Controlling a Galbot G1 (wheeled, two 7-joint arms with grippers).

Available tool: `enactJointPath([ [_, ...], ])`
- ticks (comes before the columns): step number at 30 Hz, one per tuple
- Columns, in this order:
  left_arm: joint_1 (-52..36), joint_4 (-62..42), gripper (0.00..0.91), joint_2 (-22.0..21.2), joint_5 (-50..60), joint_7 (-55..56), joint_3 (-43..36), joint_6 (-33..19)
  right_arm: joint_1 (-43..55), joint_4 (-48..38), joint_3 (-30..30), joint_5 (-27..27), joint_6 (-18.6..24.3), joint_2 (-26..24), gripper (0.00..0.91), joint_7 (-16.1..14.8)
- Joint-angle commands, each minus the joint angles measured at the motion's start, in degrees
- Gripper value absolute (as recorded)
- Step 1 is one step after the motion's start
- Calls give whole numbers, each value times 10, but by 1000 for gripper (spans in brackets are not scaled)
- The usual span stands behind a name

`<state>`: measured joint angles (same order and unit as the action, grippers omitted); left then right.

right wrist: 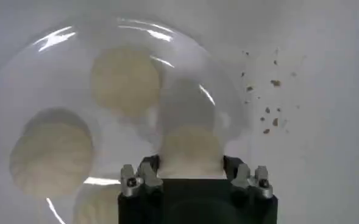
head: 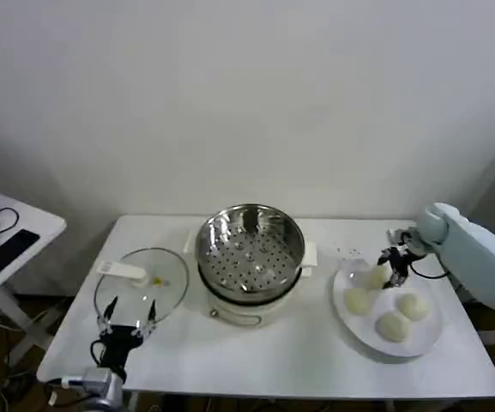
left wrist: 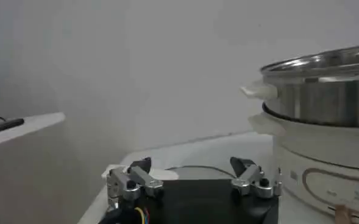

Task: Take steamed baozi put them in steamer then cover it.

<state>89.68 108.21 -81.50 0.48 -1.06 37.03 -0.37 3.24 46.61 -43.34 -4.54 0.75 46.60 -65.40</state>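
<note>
Step one, first pick: right gripper [head: 395,268] at right of frame is down over the plate [head: 427,339], fingers closed around the rearmost baozi [right wrist: 190,151]; three other baozi [head: 393,326] lie on the plate too. Steamer [head: 250,245] sits empty at frame centre; cover [head: 140,283] lies flat on the worktop [head: 298,360] left of it, with the left gripper [head: 125,322] idle and open at lower left. Next, I'd say: lift clear, carry left to the steamer.
</note>
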Motion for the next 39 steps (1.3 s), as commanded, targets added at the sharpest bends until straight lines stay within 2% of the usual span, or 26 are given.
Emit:
enactJointPath([
  [1, 1, 1, 907, -1, 0, 0, -3, 0, 158, 73, -125, 62, 9, -5, 746, -2],
  [6, 2, 3, 907, -2, 1, 0, -4, 0, 255, 100, -199, 99, 25, 23, 746, -8],
  [10, 4, 5, 907, -2, 0, 0, -5, 0, 314, 112, -224, 125, 52, 58, 756, -7],
  [15, 6, 8, 907, -2, 1, 0, -6, 0, 358, 155, -249, 126, 66, 105, 756, -8],
  [21, 6, 10, 907, -3, 1, 0, -5, 1, 360, 211, -252, 65, 99, 157, 756, -7],
  [26, 8, 12, 907, -3, 0, 1, -4, 0, 310, 229, -236, -29, 132, 206, 756, 0],
  [33, 14, 15, 907, 0, -4, 1, 4, -1, 239, 185, -204, -137, 182, 270, 756, 13],
  [39, 14, 13, 907, -3, -8, 2, 6, -2, 194, 145, -190, -209, 233, 297, 756, 20],
])
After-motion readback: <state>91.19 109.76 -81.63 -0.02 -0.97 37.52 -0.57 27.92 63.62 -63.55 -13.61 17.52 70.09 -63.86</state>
